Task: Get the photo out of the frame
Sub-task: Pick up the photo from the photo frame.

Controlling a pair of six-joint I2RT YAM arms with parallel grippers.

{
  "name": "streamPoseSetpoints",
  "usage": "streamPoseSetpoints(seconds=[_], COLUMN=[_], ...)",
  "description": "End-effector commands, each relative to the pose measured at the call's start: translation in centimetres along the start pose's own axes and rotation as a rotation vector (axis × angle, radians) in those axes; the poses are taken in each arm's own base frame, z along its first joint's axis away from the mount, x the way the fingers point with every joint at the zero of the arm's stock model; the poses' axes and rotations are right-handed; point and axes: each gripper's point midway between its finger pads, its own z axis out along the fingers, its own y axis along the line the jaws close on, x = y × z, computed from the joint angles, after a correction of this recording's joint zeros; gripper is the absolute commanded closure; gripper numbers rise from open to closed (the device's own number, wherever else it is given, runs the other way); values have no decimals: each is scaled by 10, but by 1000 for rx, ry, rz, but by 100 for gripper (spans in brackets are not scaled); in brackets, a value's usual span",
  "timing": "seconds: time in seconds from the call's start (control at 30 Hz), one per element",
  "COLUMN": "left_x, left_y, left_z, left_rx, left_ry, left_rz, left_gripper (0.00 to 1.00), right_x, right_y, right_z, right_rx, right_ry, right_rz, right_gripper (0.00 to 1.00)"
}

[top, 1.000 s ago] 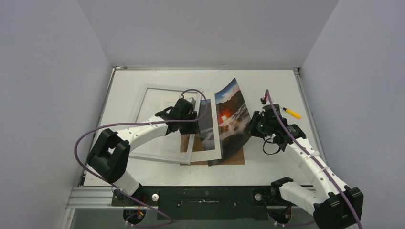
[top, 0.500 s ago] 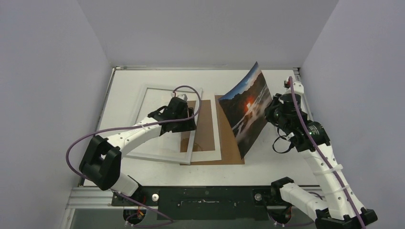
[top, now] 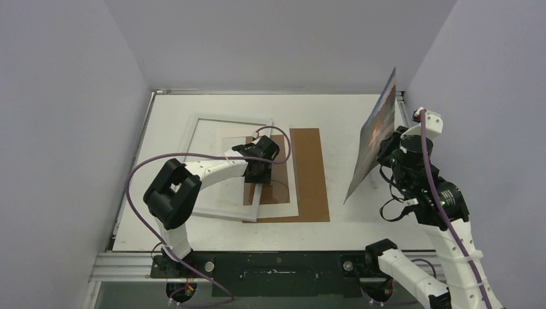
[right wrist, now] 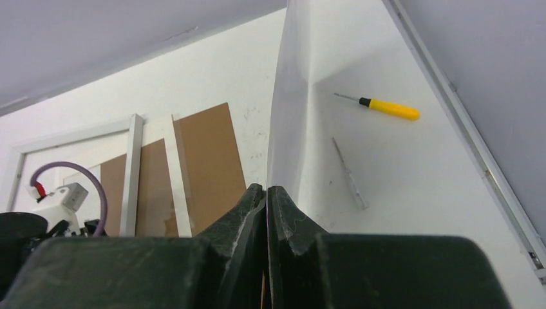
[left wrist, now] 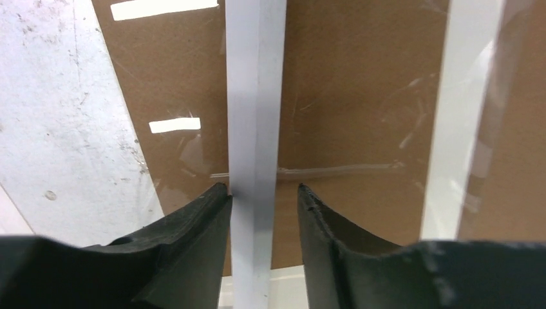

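The photo (top: 375,132) stands on edge in the air at the far right, clear of the table. My right gripper (top: 385,150) is shut on its right edge. In the right wrist view its white back (right wrist: 291,109) rises from the closed right gripper (right wrist: 266,188). The white frame (top: 195,138) lies flat at left centre. My left gripper (top: 260,171) is low over its right rail. In the left wrist view the left gripper (left wrist: 261,190) is open astride that white rail (left wrist: 255,96); the left fingertip touches it and the right one stands apart.
A brown backing board (top: 310,172) lies flat right of the frame, with a white bordered sheet (top: 291,183) and a clear pane (left wrist: 360,129) over part of it. A yellow-handled screwdriver (right wrist: 389,108) and a thin metal tool (right wrist: 348,175) lie near the table's right edge.
The right arm has swung the photo up and to the right, from over the brown board to the table's right edge. The left arm has folded inward, its gripper still at the frame's right rail.
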Motion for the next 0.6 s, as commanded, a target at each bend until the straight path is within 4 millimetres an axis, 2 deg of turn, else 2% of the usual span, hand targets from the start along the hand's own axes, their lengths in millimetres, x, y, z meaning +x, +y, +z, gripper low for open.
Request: streamPoseSetpoints(seconds=[0.0, 0.2, 0.33, 0.43, 0.57], left_x=[-8, -5, -3, -9, -22], left_y=[0, -6, -18, -36, -66], left_z=[0, 6, 7, -2, -15], left_rx=[-46, -55, -37, 7, 101], left_ry=[0, 33, 47, 28, -10], left_rz=[11, 17, 24, 23, 10], left_gripper=[65, 66, 75, 87, 91], right_x=[-38, -32, -25, -21, -19], right_y=[-8, -5, 1, 2, 2], right_z=[-16, -13, -10, -8, -9], right_rx=[24, 10, -25, -29, -34], right_ry=[-130, -113, -97, -90, -88], right_rz=[30, 23, 30, 33, 31], right_gripper=[95, 95, 95, 95, 95])
